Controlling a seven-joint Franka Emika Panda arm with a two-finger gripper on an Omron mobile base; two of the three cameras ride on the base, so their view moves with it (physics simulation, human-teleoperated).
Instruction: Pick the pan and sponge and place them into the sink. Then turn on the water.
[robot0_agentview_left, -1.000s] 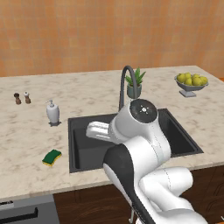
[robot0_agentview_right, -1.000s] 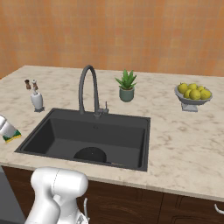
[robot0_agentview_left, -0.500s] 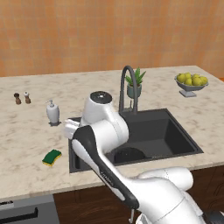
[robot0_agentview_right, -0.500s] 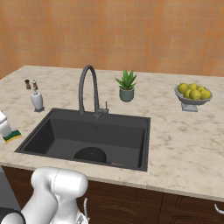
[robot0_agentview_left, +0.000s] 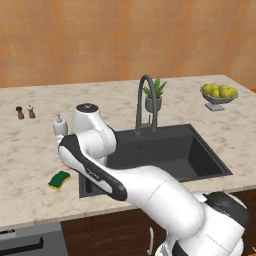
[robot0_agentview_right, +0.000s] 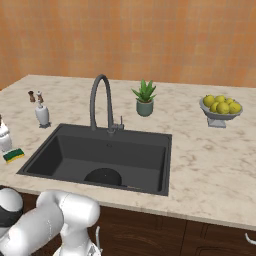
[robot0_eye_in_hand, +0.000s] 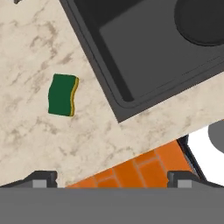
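Sponge (robot0_eye_in_hand: 63, 95) lies green side up on the marble counter (robot0_eye_in_hand: 35, 52), just beside the sink's (robot0_eye_in_hand: 144, 52) corner. Pan (robot0_agentview_right: 103, 177) sits in the basin. Gripper (robot0_eye_in_hand: 112, 178) empty above the counter edge, fingers spread wide.

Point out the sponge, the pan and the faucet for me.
sponge (robot0_eye_in_hand: 62, 95), hand view, middle of its green top.
pan (robot0_agentview_right: 103, 176), right base view, centre of its black inside, on the sink floor.
faucet (robot0_agentview_right: 100, 80), right base view, top of its dark arch.
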